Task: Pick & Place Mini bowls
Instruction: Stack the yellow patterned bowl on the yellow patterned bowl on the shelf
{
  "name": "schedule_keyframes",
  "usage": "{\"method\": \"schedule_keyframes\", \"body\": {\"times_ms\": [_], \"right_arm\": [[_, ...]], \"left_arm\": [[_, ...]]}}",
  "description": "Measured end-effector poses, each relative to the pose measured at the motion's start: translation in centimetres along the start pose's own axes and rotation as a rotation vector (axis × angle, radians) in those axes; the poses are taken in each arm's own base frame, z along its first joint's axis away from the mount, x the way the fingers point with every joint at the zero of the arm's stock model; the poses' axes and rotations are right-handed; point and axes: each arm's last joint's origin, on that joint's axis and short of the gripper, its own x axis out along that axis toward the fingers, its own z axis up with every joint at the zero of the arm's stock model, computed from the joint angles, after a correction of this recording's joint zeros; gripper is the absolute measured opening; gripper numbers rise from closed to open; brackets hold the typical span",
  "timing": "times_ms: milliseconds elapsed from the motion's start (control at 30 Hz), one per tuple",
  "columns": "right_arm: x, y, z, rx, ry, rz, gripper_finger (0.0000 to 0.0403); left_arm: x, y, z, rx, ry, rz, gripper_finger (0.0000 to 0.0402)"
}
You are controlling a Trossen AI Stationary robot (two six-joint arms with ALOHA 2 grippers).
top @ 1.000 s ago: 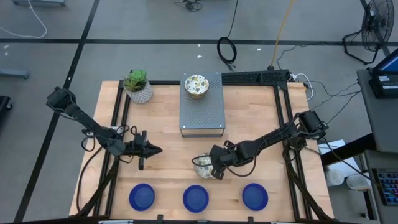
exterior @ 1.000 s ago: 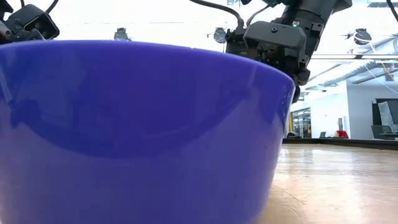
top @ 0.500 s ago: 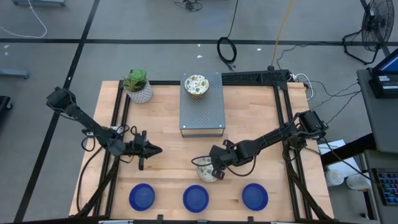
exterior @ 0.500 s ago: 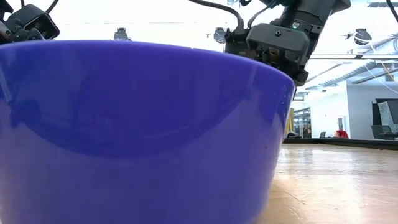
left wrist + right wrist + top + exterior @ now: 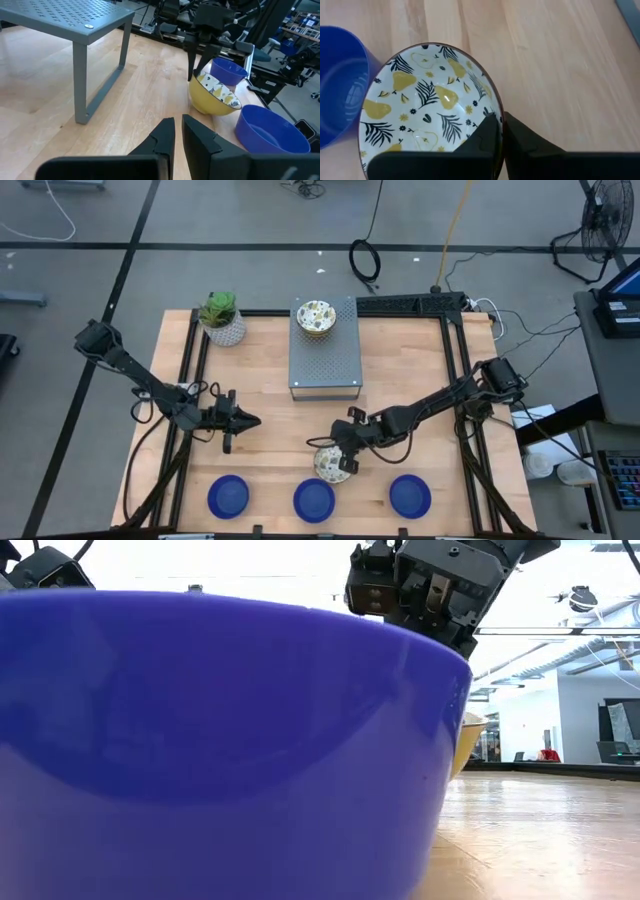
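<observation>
A mini bowl (image 5: 427, 117), white inside with yellow pears and dark leaves and yellow outside (image 5: 212, 97), sits in my right gripper (image 5: 343, 463), which is shut on it just behind the row of blue mini bowls. Three blue mini bowls (image 5: 228, 497), (image 5: 314, 499), (image 5: 410, 496) stand along the near edge; the middle one fills the low view (image 5: 230, 740). More patterned bowls (image 5: 316, 318) rest on a grey perforated stand (image 5: 325, 365). My left gripper (image 5: 250, 420) hovers shut at mid-left with nothing in it. My right gripper pinches the patterned bowl's rim (image 5: 492, 107) on the bowl's right side, one finger inside the bowl and one outside. The fingers (image 5: 196, 65) come from above, pointing down. The bowl is tilted, held side higher; whether its base touches the table I cannot tell.
A white pot with a green plant (image 5: 222, 318) stands at the far left corner. Black frame rails (image 5: 455, 380) run along the table's sides and back. Bare wood (image 5: 270, 450) lies between the stand and the blue bowls.
My right gripper has moved only a little, and the patterned bowl has shifted slightly toward the middle blue bowl. In the low view the gripper has come nearer and the bowl's yellow side now shows.
</observation>
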Motion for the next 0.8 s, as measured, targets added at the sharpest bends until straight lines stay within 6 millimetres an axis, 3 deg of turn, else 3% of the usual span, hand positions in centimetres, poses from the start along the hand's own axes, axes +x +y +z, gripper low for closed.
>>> {"method": "schedule_keyframes", "body": {"times_ms": [500,800], "right_arm": [[-0.4,-0.2,0.3,-0.079,-0.020,-0.007,0.0005],[-3.5,-0.6,1.7,-0.110,-0.126,-0.044,0.0004]], "left_arm": [[0.0,0.0,0.0,0.001,0.000,0.000,0.0037],[0.0,0.0,0.0,0.001,0.000,0.000,0.0037]]}}
